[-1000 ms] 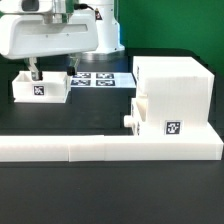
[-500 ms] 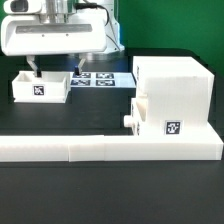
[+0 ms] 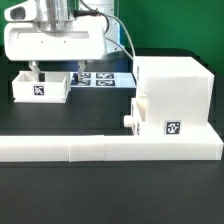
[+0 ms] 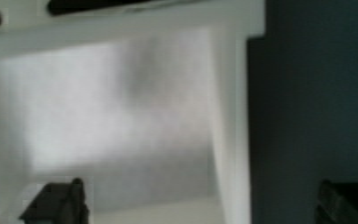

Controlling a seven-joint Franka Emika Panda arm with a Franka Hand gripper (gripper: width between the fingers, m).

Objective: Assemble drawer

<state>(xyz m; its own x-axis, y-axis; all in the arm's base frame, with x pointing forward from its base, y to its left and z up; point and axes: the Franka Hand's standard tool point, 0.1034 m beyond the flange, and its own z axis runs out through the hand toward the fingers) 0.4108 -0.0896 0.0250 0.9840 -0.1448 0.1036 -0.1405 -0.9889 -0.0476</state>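
The drawer's tall white housing [image 3: 172, 85] stands at the exterior view's right. A tagged tray with a round knob [image 3: 128, 120] is partly inside it. A second small tagged tray [image 3: 40, 88] sits at the left. My gripper [image 3: 55, 72] hangs open just above this tray. In the wrist view the gripper [image 4: 202, 205] straddles one tray wall [image 4: 229, 110]. One fingertip [image 4: 55, 200] is over the tray's inside and the other is over the dark table outside. It holds nothing.
A long low white L-shaped wall [image 3: 100, 150] runs along the front, and the housing rests against it. The marker board [image 3: 100, 78] lies behind, between the small tray and the housing. The table is black.
My gripper has sunk a little toward the small tray and stays open. The trays and the housing have not moved.
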